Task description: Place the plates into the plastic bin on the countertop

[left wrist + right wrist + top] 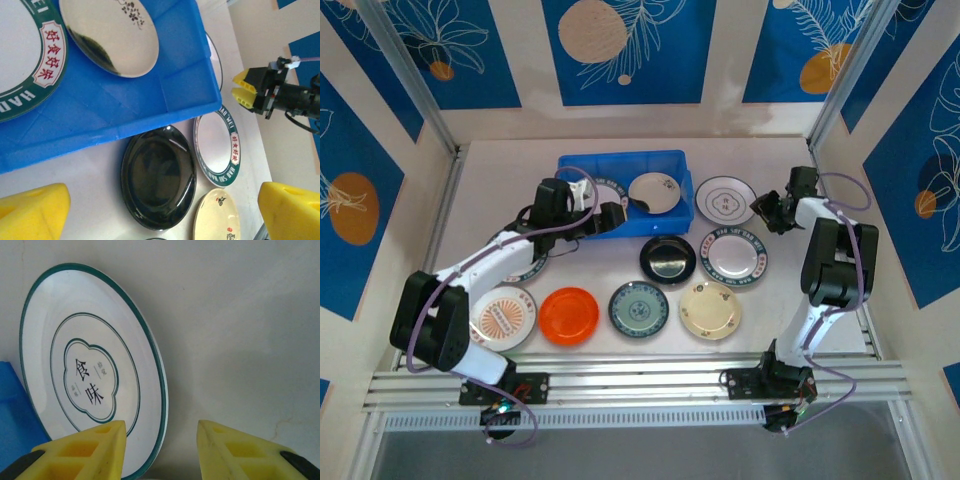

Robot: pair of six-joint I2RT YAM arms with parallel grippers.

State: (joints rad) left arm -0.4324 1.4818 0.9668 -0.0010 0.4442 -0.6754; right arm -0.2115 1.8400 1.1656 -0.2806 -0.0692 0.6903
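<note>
Right hand [159, 426] poised over ringed white plate [92, 375]
The plate lies left of the parted, empty fingers [85, 450], its right edge between them; the blue bin [620, 158] sits just beyond.

Top view: my left arm [480, 265] covers most of a white green-rimmed round plate [532, 270]; its rim lettering is too small to read. Left wrist view: the bottom edge cuts off a cream round plate [216, 220]. Right wrist view: the left edge cuts off the bright blue plastic bin [12, 410].
</note>
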